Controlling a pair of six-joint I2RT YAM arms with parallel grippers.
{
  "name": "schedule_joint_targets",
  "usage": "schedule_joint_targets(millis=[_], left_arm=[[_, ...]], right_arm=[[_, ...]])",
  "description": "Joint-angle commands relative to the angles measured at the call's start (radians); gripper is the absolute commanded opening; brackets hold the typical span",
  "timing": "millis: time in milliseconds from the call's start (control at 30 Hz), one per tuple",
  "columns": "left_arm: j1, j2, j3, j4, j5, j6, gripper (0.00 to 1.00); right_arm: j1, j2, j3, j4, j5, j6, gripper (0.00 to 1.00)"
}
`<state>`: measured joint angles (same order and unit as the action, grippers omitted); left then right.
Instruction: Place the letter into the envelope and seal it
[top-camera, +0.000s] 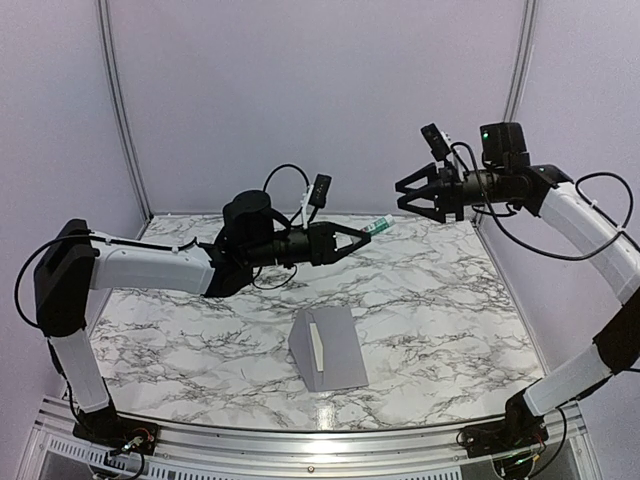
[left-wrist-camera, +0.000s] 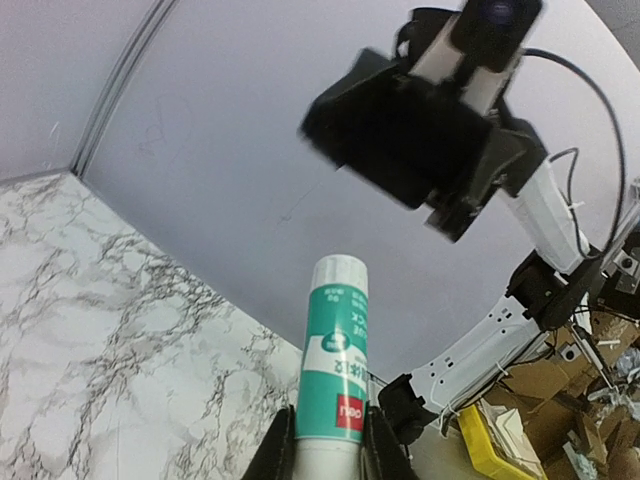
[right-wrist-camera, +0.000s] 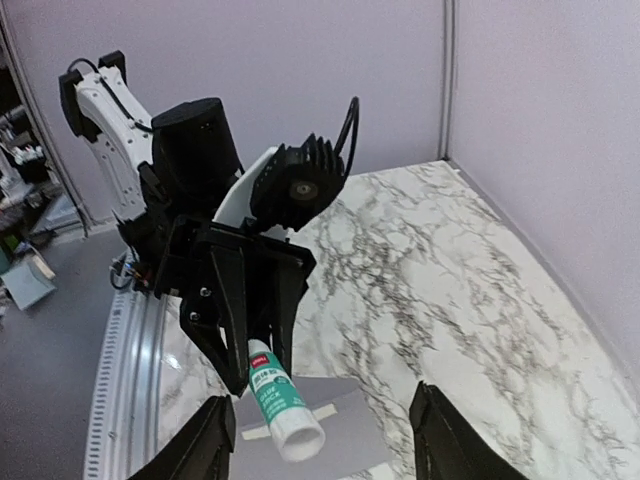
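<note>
A green-and-white glue stick (top-camera: 380, 226) is held in the air above the table's far side, with my left gripper (top-camera: 362, 236) shut on its lower end. In the left wrist view the glue stick (left-wrist-camera: 335, 370) rises between the two fingers (left-wrist-camera: 275, 455), white end up. My right gripper (top-camera: 405, 196) hangs open just right of the stick's tip, not touching it. In the right wrist view its fingers (right-wrist-camera: 205, 450) stand wide apart around the stick (right-wrist-camera: 278, 400). The grey envelope (top-camera: 335, 352) lies flat, flap raised. Of the letter (top-camera: 316, 345), only a narrow off-white strip shows.
The marble table (top-camera: 450, 300) is walled by lilac panels at the back and sides. A metal rail (top-camera: 300, 440) runs along the near edge, where both arm bases stand. Beyond the table's edge, a yellow bin (left-wrist-camera: 495, 450) and cardboard clutter show in the left wrist view.
</note>
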<state>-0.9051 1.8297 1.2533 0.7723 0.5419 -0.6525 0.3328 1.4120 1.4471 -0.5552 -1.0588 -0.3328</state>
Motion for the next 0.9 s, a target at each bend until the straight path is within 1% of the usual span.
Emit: schedule_joint_targets(millis=[0,100,167,300,367,433,567,733,867], left_arm=[[0.039,-0.058,-0.047,-0.056,0.015,-0.069,0.04],[0.046,-0.079,-0.046,-0.171,0.004,-0.064,0.04],[0.045,-0.087,-0.033,-0.253,-0.001,-0.062,0.04],[0.045,-0.094,-0.009,-0.367,0.003,-0.086,0.03],[0.045,-0.096,0.007,-0.427,0.001,-0.1,0.03],[0.045,-0.094,0.033,-0.514,-0.017,-0.108,0.04],[0.042,-0.095,0.077,-0.639,-0.026,-0.092,0.04],[0.042,-0.108,0.083,-0.671,-0.007,-0.077,0.03],[0.042,-0.104,0.088,-0.673,0.018,-0.088,0.03]], right_arm=[[-0.013,-0.007,0.125,-0.295,0.193,-0.332,0.58],[0.017,0.0,0.157,-0.38,0.355,-0.469,0.56],[0.066,0.0,0.154,-0.395,0.492,-0.527,0.54],[0.206,-0.026,0.075,-0.347,0.775,-0.614,0.54],[0.266,-0.032,0.045,-0.313,0.868,-0.641,0.54],[0.31,-0.026,0.036,-0.296,0.918,-0.658,0.55],[0.374,-0.002,0.027,-0.286,0.964,-0.673,0.55],[0.459,0.021,-0.024,-0.24,1.047,-0.686,0.55],[0.499,0.029,-0.06,-0.204,1.113,-0.688,0.54]])
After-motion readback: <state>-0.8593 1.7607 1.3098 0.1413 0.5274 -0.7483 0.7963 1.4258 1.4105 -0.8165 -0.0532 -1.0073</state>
